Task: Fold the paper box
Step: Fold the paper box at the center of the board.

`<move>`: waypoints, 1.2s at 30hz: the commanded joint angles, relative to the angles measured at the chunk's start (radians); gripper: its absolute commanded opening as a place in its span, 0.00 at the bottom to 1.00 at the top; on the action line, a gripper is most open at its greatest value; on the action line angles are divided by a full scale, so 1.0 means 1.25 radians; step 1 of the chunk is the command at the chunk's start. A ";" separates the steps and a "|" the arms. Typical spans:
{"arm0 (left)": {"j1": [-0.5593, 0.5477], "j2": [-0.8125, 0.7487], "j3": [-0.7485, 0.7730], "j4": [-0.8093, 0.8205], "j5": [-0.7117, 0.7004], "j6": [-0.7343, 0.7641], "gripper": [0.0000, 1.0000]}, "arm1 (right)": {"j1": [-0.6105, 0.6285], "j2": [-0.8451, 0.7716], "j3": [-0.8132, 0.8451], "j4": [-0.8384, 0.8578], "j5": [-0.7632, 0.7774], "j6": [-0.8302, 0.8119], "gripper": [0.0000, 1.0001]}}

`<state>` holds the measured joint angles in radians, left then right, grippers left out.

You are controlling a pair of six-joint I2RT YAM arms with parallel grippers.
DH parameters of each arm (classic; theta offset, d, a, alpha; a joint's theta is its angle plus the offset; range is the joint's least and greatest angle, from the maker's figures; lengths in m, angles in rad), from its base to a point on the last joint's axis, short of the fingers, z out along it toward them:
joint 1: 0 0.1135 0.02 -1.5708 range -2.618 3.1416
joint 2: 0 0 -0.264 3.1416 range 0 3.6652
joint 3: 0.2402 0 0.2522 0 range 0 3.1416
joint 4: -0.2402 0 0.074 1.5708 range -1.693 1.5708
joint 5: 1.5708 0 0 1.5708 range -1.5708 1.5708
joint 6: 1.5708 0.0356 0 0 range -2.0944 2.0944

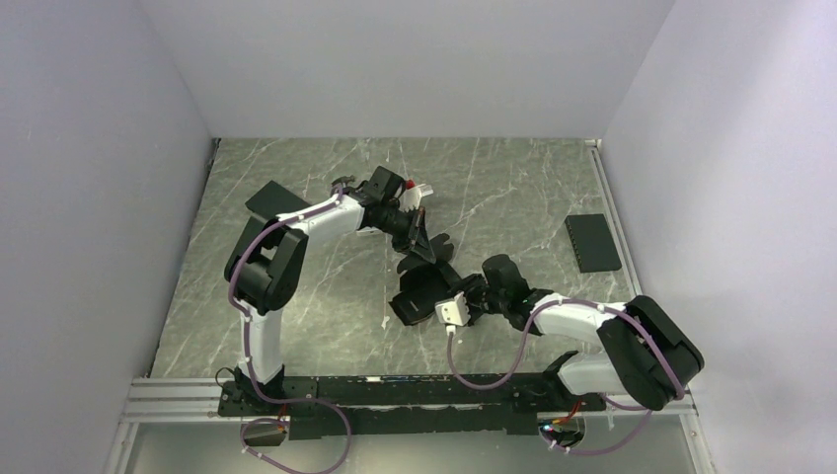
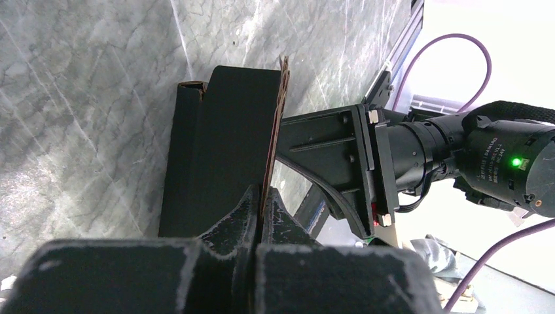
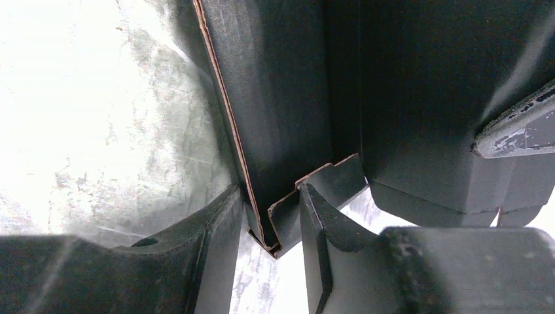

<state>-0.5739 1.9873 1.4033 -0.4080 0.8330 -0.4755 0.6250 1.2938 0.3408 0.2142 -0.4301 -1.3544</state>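
Right wrist view: my right tool [image 3: 268, 216] straddles a folded wall of the matte black cardboard box [image 3: 288, 98], not pinching; left tool [image 2: 260, 219] clamps a panel edge. Half folded, I judge.

Matte black paper box [image 1: 426, 281], partly folded, flaps raised, mid-frame in top view; brown cardboard edge visible, tilted panels.

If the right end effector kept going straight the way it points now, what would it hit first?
Most likely the matte black die-cut cardboard paper box: a folded edge already sits between the right end effector fingers, with its panels directly ahead. Depth beyond is unclear.
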 commanded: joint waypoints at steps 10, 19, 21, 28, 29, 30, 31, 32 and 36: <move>-0.044 0.060 -0.035 -0.064 -0.066 0.002 0.00 | -0.017 0.025 0.069 -0.050 -0.068 -0.022 0.25; -0.044 0.064 -0.029 -0.070 -0.068 0.007 0.00 | -0.022 0.045 0.102 -0.128 -0.050 -0.058 0.11; -0.044 0.063 -0.026 -0.072 -0.069 0.009 0.00 | -0.022 0.051 0.111 -0.151 -0.051 -0.069 0.09; -0.044 0.057 -0.022 -0.066 -0.071 0.004 0.00 | -0.022 0.070 0.145 -0.222 -0.050 -0.105 0.00; -0.044 0.056 -0.021 -0.065 -0.071 0.004 0.00 | -0.022 0.071 0.150 -0.231 -0.051 -0.109 0.00; -0.044 0.054 -0.019 -0.065 -0.070 0.003 0.00 | -0.021 0.073 0.155 -0.241 -0.053 -0.114 0.00; -0.044 0.053 -0.017 -0.066 -0.070 0.002 0.00 | -0.022 0.076 0.160 -0.250 -0.056 -0.118 0.00; -0.044 0.050 -0.015 -0.066 -0.072 0.002 0.01 | -0.022 0.078 0.164 -0.258 -0.060 -0.120 0.00; -0.043 0.033 -0.014 -0.067 -0.084 -0.001 0.12 | -0.021 0.083 0.175 -0.278 -0.064 -0.130 0.00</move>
<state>-0.5774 1.9877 1.4075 -0.4133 0.8265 -0.4683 0.6006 1.3750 0.5201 -0.1349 -0.4782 -1.4773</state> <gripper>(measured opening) 0.076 0.055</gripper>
